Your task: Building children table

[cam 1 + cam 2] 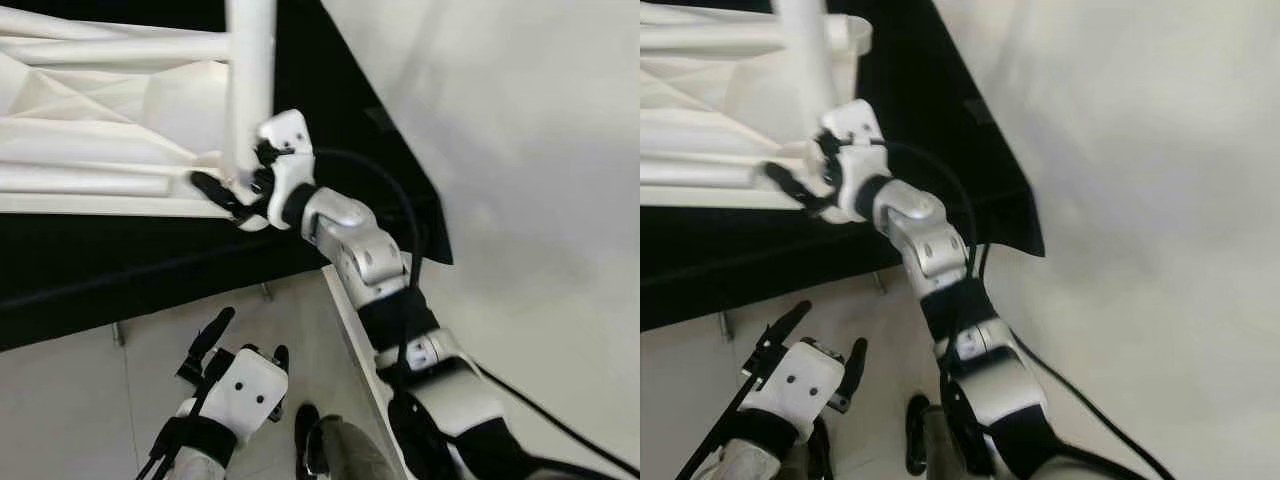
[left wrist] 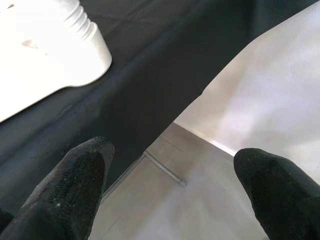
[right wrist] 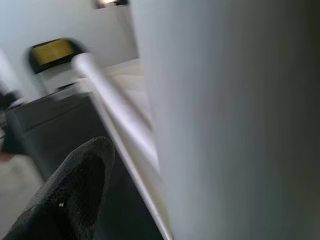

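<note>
The white table top [image 1: 110, 110] lies upside down on the black cloth [image 1: 120, 260], near its front edge, one white leg [image 1: 250, 90] standing upright at the corner nearest me. My right gripper [image 1: 232, 190] is open around that leg near its base, fingers not closed on it. I judge I'm seating it, so I want a firm hold, the leg kept plumb and turned evenly. My left gripper [image 1: 245, 340] hangs below the cloth's front edge, over the floor [image 1: 100, 400], fingers spread, holding nothing
</note>
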Motion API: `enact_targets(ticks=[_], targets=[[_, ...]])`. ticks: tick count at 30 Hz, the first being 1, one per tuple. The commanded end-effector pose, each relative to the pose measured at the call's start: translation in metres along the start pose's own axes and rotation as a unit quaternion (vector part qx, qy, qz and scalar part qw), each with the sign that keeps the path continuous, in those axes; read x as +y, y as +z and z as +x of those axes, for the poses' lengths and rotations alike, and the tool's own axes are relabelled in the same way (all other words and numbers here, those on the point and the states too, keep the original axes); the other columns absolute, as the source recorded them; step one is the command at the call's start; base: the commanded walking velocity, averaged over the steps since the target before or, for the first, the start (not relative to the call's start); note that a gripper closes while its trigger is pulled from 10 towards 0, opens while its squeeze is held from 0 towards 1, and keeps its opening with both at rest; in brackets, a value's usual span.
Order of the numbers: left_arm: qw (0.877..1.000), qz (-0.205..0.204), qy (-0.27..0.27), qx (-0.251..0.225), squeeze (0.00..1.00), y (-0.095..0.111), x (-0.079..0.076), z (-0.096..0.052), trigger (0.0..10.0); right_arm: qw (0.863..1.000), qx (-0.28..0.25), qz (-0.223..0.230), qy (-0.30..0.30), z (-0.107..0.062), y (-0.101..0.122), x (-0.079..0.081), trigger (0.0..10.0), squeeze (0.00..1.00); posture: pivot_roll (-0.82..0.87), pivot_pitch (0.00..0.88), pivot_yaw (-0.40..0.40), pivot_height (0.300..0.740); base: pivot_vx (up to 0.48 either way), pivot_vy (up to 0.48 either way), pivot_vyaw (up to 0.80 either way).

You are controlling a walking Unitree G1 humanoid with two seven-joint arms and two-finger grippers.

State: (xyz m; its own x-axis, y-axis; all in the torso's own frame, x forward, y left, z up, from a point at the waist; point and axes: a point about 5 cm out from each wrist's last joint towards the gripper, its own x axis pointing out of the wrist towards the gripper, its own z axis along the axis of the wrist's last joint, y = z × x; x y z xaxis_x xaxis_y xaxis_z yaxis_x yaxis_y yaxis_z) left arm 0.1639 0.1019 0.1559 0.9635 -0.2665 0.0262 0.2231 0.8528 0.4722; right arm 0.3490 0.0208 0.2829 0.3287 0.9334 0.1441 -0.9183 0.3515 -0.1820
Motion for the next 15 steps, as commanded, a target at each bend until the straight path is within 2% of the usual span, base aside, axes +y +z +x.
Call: enact_targets(ticks=[1, 5, 6, 7, 8, 11, 15], targets=[[1.000, -0.006, -0.006, 0.012, 0.00, -0.003, -0.005, -0.003, 10.0, 0.997, 0.001, -0.006, 0.075, 0.005, 0.000, 0.012, 10.0, 0.00, 0.02, 0.283, -0.183, 0.740, 0.000, 0.000, 0.00], [1.000, -0.006, -0.006, 0.013, 0.00, -0.001, -0.005, -0.005, 10.0, 0.990, 0.012, -0.018, 0.141, 0.001, 0.007, 0.006, 10.0, 0.00, 0.03, 0.295, -0.181, 0.740, 0.000, 0.000, 0.00], [1.000, -0.006, -0.006, 0.013, 0.00, -0.001, -0.005, -0.005, 10.0, 0.990, 0.012, -0.018, 0.141, 0.001, 0.007, 0.006, 10.0, 0.00, 0.03, 0.295, -0.181, 0.740, 0.000, 0.000, 0.00], [1.000, -0.007, -0.006, 0.013, 0.00, -0.001, -0.005, -0.005, 10.0, 0.987, 0.016, -0.018, 0.161, -0.001, 0.008, 0.004, 9.2, 0.00, 0.03, 0.297, -0.180, 0.740, 0.000, 0.000, 0.00], [1.000, -0.007, -0.006, 0.014, 0.00, -0.001, -0.005, -0.006, 10.0, 0.984, 0.020, -0.019, 0.176, -0.002, 0.008, 0.001, 0.0, 0.00, 0.03, 0.300, -0.178, 0.740, 0.000, 0.000, 0.00], [1.000, -0.007, -0.007, 0.016, 0.00, -0.001, -0.004, -0.007, 10.0, 0.975, 0.027, -0.030, 0.220, -0.004, 0.008, -0.001, 0.0, 0.00, 0.03, 0.306, -0.176, 0.740, 0.000, 0.000, 0.00], [1.000, -0.007, -0.008, 0.016, 0.00, -0.001, -0.004, -0.008, 10.0, 0.972, 0.035, -0.026, 0.229, -0.006, 0.006, -0.005, 0.0, 0.00, 0.03, 0.309, -0.173, 0.740, 0.000, 0.000, 0.00]])
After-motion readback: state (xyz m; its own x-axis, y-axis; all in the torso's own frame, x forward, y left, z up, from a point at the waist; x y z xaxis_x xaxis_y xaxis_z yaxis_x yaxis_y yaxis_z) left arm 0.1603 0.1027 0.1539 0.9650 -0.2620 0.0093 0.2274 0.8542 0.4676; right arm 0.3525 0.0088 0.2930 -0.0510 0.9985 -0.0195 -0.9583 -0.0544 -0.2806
